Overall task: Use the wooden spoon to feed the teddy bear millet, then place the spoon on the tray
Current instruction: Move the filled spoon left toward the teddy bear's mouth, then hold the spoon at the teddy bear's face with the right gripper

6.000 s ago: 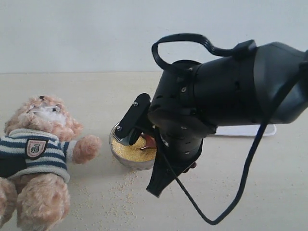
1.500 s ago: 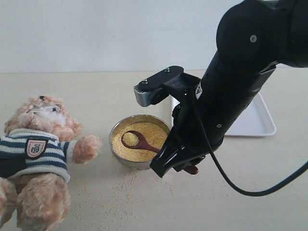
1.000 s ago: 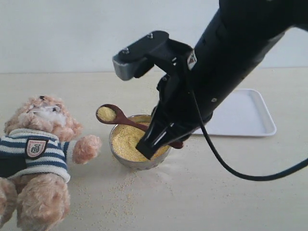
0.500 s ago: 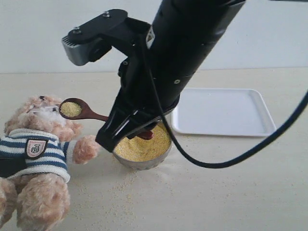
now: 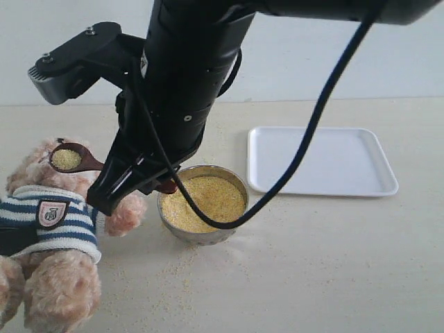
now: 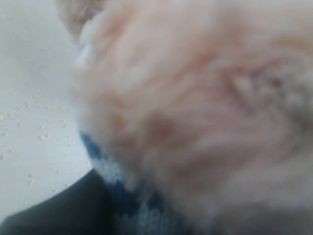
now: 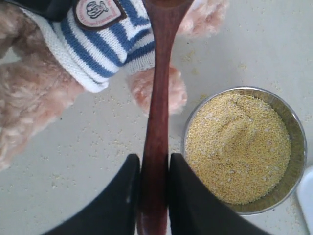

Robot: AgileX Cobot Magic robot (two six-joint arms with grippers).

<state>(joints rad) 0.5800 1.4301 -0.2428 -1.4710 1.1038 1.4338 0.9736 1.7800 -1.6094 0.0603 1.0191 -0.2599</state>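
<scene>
Right gripper (image 7: 155, 164): its 2 black fingers are pinched tight on the wooden spoon (image 7: 159, 93), low on the handle, far from the scoop end.
Left gripper: partly seen, with a black finger on the bear's striped shirt. Its camera shows mostly blurry fur up close, so I cannot tell how it stands.
Spoon place: up in the air on the bear side of the steel bowl (image 5: 201, 238), with the scoop end right by the face of the teddy bear (image 5: 52, 215).
Millet (image 5: 203, 202): most of it fills the bowl. 1 small heap sits in the scoop, and loose grains lie on the table (image 5: 312, 277) near the bowl.
Tray (image 5: 322, 163): flat on the table, on the other side of the bowl from the bear.
How the spoon handles: I think it is light, hard and smooth, so it could slip or twist. Hold the thin handle firmly and keep the scoop level, or the grains roll off.
How the bear handles: soft and squashy, so a gentle touch is enough.
</scene>
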